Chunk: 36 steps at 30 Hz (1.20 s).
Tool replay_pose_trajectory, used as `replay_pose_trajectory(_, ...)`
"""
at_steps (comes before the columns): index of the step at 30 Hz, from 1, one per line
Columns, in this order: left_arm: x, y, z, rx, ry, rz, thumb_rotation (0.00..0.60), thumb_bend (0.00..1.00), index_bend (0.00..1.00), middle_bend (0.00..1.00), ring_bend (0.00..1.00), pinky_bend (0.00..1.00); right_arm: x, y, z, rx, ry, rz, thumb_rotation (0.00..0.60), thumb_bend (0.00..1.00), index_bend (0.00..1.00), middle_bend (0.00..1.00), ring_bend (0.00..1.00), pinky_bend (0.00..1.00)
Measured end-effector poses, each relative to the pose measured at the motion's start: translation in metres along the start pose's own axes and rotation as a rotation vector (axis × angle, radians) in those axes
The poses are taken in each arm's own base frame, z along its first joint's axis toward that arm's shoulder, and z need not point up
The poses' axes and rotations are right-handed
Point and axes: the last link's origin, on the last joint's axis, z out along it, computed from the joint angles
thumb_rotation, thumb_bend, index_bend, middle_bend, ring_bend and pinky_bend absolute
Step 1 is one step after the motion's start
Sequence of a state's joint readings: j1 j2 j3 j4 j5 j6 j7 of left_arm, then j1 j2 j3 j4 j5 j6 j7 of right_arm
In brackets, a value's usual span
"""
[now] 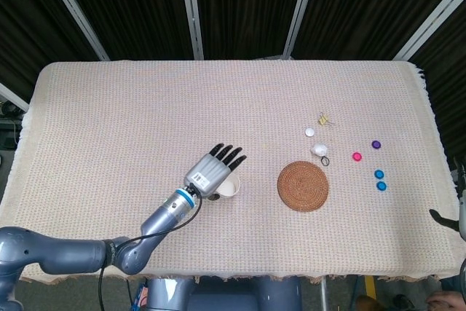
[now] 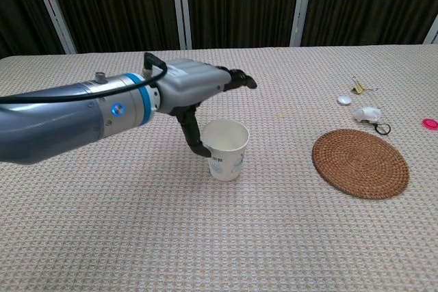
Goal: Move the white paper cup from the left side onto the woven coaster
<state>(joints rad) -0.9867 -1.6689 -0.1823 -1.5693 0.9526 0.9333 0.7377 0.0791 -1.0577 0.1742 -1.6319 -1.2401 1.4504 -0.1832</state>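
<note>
The white paper cup (image 1: 231, 188) (image 2: 226, 150) stands upright on the tablecloth, mouth up, a short way left of the round woven coaster (image 1: 303, 186) (image 2: 360, 163). My left hand (image 1: 213, 170) (image 2: 197, 88) hovers over the cup's left rim with its fingers stretched out flat and apart. Its thumb hangs down beside the cup's left wall; contact cannot be told. Only a sliver of my right hand (image 1: 459, 213) shows at the far right edge of the head view, away from everything.
Behind and right of the coaster lie small items: a white cap (image 1: 309, 132), a gold binder clip (image 1: 323, 118), a white piece with a black ring (image 1: 320, 152), pink (image 1: 357, 156), purple (image 1: 376, 145) and blue caps (image 1: 380, 180).
</note>
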Motion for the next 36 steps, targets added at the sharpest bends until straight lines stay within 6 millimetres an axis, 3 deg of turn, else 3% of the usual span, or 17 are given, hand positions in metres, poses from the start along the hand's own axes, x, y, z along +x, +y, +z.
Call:
replay_pose_trajectory(6,0.031,-0.046,-0.045,0.140,0.151,-0.001,0.600,0.00,0.00,0.00,0.00,0.00,-0.003,-0.005,0.002,0.031,-0.034,0.011,0.600,0.00,0.00,0.00,0.00,0.00)
replay_pose_trajectory(10,0.041,-0.093,-0.092,0.323,0.249,-0.033,0.600,0.00,0.00,0.00,0.00,0.00,-0.007,-0.021,0.008,0.114,-0.084,0.034,0.600,0.00,0.00,0.00,0.00,0.00)
replay_pose_trajectory(13,0.037,-0.124,-0.132,0.454,0.321,-0.066,0.600,0.00,0.00,0.00,0.00,0.00,-0.010,-0.042,0.018,0.223,-0.135,0.047,0.600,0.00,0.00,0.00,0.00,0.00)
replay_pose_trajectory(17,0.025,-0.156,-0.189,0.604,0.358,-0.107,0.600,0.00,0.00,0.00,0.00,0.00,-0.015,-0.084,0.034,0.400,-0.202,0.045,0.600,0.00,0.00,0.01,0.00,0.01)
replay_pose_trajectory(23,0.014,-0.181,-0.241,0.715,0.354,-0.123,0.600,0.00,0.00,0.00,0.00,0.00,-0.025,-0.161,0.050,0.657,-0.295,0.068,0.600,0.00,0.00,0.08,0.01,0.15)
replay_pose_trajectory(29,0.007,-0.198,-0.262,0.746,0.344,-0.128,0.600,0.00,0.00,0.00,0.00,0.00,-0.033,-0.250,0.049,0.905,-0.339,0.085,0.600,0.00,0.00,0.12,0.07,0.19)
replay_pose_trajectory(36,0.005,-0.207,-0.271,0.755,0.350,-0.108,0.600,0.00,0.00,0.00,0.00,0.00,-0.050,-0.328,0.038,1.067,-0.326,0.037,0.600,0.00,0.00,0.13,0.09,0.21)
